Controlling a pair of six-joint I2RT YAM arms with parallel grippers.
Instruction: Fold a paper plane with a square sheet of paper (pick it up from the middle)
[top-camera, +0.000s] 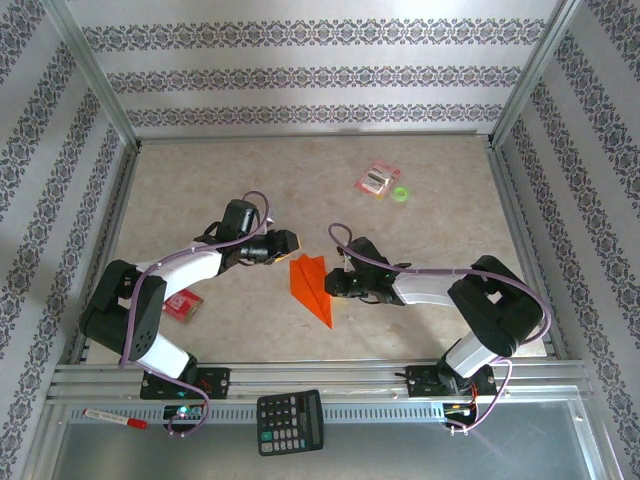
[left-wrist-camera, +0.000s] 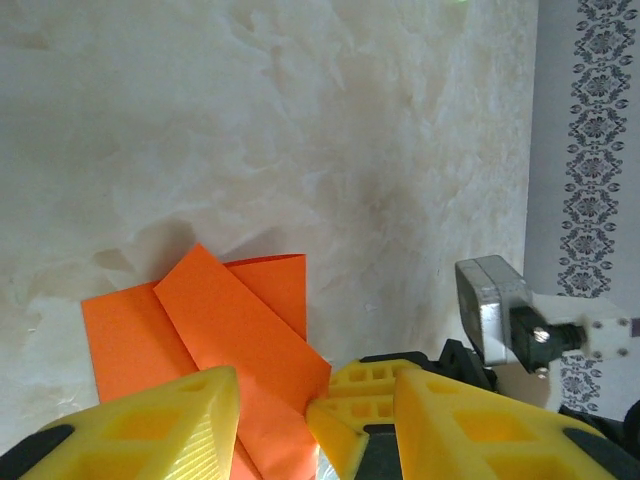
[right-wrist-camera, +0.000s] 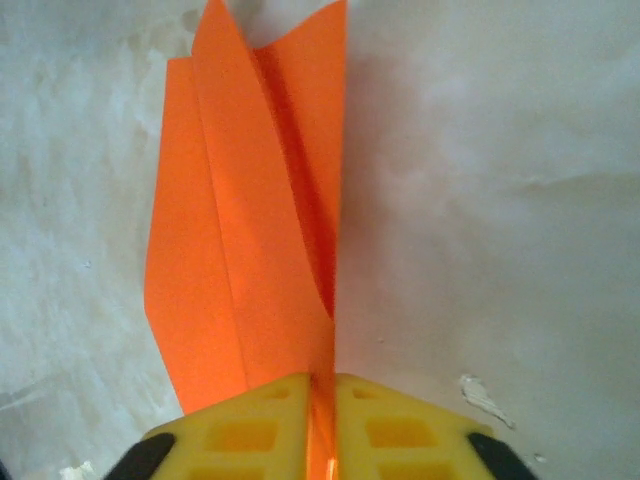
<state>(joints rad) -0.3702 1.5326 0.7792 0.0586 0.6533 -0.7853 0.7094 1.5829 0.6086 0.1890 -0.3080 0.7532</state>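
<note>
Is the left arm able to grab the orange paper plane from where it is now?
Probably yes. The left gripper sits open right at the wide end of the paper plane, with nothing between them. The right gripper pinches the centre ridge, leaving that end free.

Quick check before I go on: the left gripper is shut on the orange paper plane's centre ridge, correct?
Not quite. The gripper shut on the paper plane along its centre ridge is the right gripper, not the left. The right wrist view shows it: the two yellow fingers are pressed together with the orange ridge pinched between them.
</note>
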